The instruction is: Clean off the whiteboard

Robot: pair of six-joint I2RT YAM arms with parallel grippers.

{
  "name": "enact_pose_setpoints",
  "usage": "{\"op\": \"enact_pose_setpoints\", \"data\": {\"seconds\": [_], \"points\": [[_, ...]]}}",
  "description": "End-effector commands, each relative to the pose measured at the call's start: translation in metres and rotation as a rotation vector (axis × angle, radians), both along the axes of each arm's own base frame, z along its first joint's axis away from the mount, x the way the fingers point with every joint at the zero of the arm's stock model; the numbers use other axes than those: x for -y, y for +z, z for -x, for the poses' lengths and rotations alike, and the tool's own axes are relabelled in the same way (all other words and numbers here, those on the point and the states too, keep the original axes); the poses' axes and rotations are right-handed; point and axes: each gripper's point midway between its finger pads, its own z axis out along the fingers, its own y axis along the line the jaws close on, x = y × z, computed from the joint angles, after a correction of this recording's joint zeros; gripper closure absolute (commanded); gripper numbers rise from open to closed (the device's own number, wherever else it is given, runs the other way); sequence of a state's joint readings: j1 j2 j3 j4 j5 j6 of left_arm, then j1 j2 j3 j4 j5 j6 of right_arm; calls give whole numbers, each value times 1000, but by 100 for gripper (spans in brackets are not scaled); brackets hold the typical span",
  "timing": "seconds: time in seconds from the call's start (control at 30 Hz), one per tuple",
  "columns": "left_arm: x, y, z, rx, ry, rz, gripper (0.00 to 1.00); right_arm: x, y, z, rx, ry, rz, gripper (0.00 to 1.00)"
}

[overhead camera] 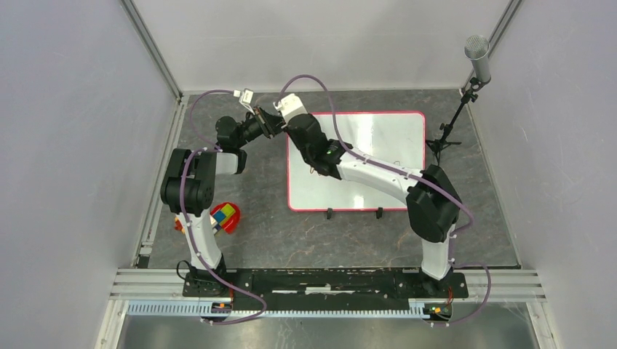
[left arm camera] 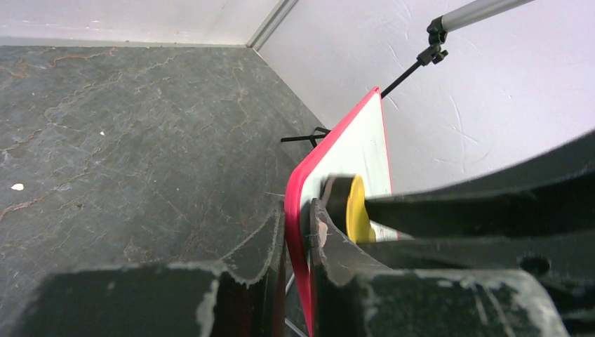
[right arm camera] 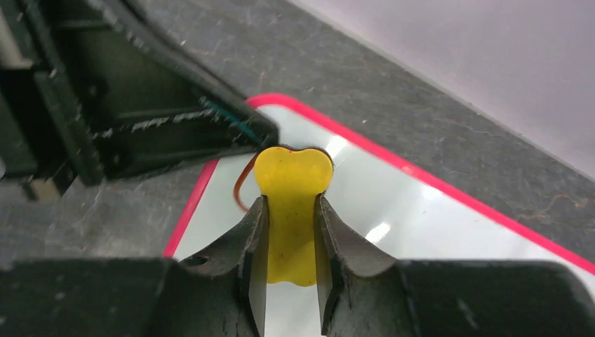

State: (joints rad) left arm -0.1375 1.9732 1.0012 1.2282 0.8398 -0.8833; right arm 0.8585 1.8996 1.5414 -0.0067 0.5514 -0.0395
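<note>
Yellow and waisted, the eraser (right arm camera: pixel 291 175) sits pinched between the nearly closed jaws of the right gripper (right arm camera: pixel 289 210), its rounded head over the far-left corner of the whiteboard (overhead camera: pixel 385 138) (whether it touches the surface I cannot tell). Just beside it the left gripper (left arm camera: pixel 295 219) is clamped tight on the board's red-pink left edge, one finger on each side of the frame. The whiteboard is propped at a slant on the dark, stone-patterned table (overhead camera: pixel 291 243), right of centre, with two black feet (overhead camera: pixel 329 214) at its near edge. At the far right is a microphone stand (overhead camera: pixel 455 120); near the left arm's base, a multicoloured cube (overhead camera: pixel 225 216).
</note>
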Motion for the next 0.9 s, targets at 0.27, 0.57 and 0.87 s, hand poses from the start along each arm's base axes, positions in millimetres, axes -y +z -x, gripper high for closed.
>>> {"op": "enact_pose_setpoints", "data": {"seconds": [0.27,0.57,0.87], "points": [[-5,40,1,226,40,-30,98,121,-48,17,-135,-191,44,80],[-5,41,2,227,42,-27,98,93,-29,19,-106,-118,56,80],[-6,42,3,235,47,-30,98,-19,-41,32,-116,82,107,80]]}}
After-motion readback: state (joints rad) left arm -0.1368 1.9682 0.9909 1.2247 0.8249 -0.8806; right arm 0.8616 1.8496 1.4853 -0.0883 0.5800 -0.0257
